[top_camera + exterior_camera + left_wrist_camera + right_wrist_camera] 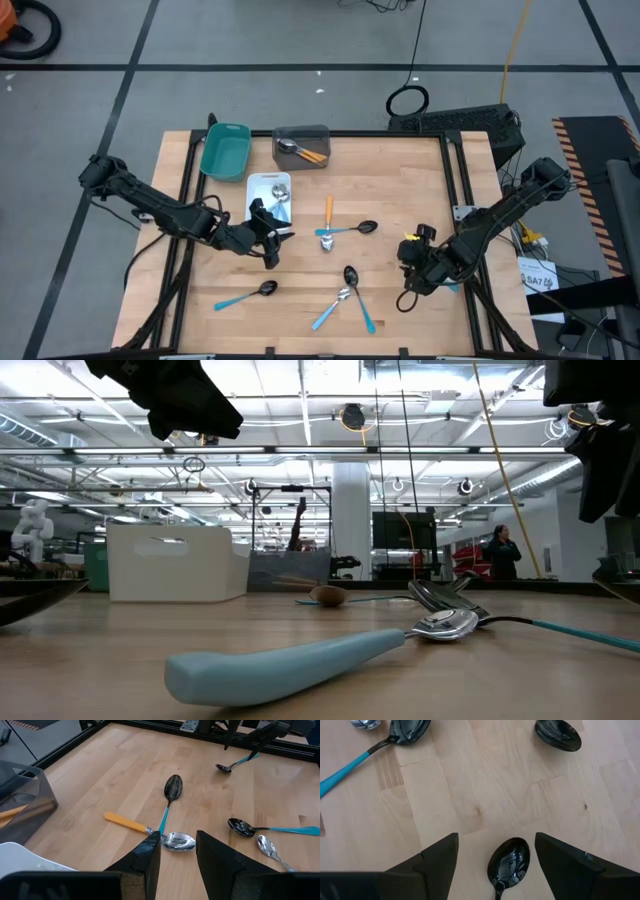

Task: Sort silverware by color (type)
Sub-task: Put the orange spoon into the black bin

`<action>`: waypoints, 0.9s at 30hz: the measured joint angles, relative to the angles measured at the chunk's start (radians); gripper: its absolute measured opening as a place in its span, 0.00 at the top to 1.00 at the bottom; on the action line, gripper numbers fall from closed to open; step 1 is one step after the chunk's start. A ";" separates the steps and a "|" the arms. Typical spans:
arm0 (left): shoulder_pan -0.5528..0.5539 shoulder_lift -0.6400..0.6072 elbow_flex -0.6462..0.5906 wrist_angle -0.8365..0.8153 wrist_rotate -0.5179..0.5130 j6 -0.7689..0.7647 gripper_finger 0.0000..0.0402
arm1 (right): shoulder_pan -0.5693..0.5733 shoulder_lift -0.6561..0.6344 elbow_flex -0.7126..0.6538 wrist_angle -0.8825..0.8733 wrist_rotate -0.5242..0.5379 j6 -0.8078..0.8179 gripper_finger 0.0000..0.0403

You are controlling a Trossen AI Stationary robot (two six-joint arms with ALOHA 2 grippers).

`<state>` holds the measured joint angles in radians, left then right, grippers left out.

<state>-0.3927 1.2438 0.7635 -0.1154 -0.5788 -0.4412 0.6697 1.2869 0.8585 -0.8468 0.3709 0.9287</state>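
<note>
since your left gripper (272,238) hovers jaws part open, empty, by the orange spoon (328,222) mid-tabletop (400,170), it's lined up; right gripper (495,857), part open, straddles a black spoon (509,862).

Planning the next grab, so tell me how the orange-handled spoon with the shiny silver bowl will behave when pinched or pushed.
The orange-handled spoon with the shiny silver bowl looks thin and light, so it probably slides or spins on the smooth wooden table. Lying across another spoon, its slim handle may slip from the left hand.
</note>
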 joint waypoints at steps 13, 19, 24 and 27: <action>0.005 0.000 0.000 0.000 0.000 0.002 0.69 | -0.022 0.000 0.000 0.087 0.105 -0.081 0.36; 0.016 0.000 0.000 0.000 0.000 0.001 0.69 | -0.043 0.000 0.000 0.145 0.144 -0.141 0.36; 0.017 0.000 0.000 0.000 0.000 0.001 0.69 | -0.053 0.000 0.000 0.163 0.154 -0.159 0.36; 0.017 0.000 0.000 0.000 0.000 0.001 0.69 | -0.057 0.000 0.000 0.169 0.160 -0.163 0.36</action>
<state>-0.3759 1.2438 0.7635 -0.1158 -0.5793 -0.4398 0.6128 1.2867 0.8585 -0.6773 0.5311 0.7662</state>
